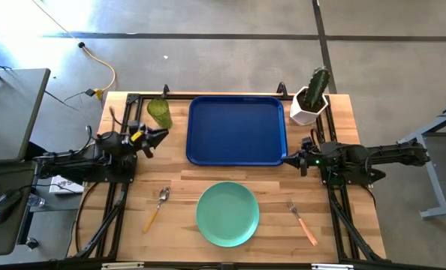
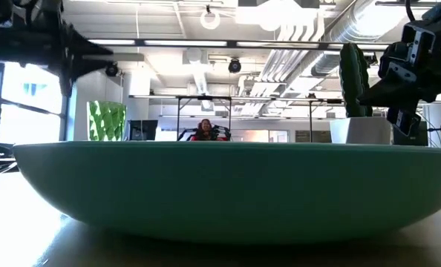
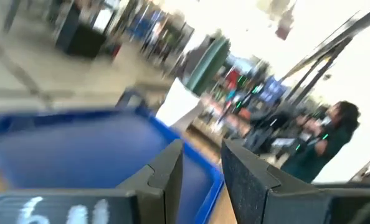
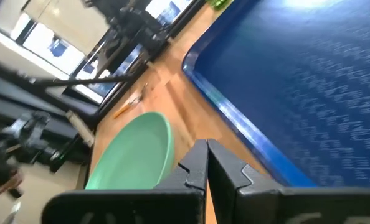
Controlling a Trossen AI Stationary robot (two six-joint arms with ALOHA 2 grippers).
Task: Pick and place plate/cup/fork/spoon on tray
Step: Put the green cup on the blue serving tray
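From the high view, I had the large dark-blue rectangular tray (image 1: 237, 130) in the upper middle of the frame, bare, with nothing yet placed on it. The round mint-green plate (image 1: 227, 214) lay at lower centre on the wooden table (image 1: 343, 127). The spoon with the silver bowl and orange-yellow handle (image 1: 157, 208) lay to the plate's left, the orange-handled fork (image 1: 302, 222) to its right, and the translucent green cup (image 1: 160, 113) upright just beside the tray's upper-left corner. My left gripper (image 1: 158, 136) sat left of the tray, near the cup but apart from it, which I judged a good start for taking the cup first. The right gripper (image 1: 291, 159) waited at the tray's lower-right corner. A white pot with a green cactus (image 1: 311, 99) stood at the tray's upper-right corner, something to steer round.

In the low view the plate (image 2: 228, 189) filled the lower frame and hid the tray. The cup (image 2: 106, 120) showed at left and the cactus pot (image 2: 361, 127) at right. A person sat far back, in the middle of the room.

In the left wrist view the left gripper (image 3: 202, 163) stood partly open with nothing between its fingers, pointing across the tray (image 3: 79, 149).

In the right wrist view the right gripper (image 4: 207, 163) was closed and empty, above the table between the tray's rim (image 4: 235, 118) and the plate (image 4: 135, 155); the spoon (image 4: 130, 104) lay beyond.
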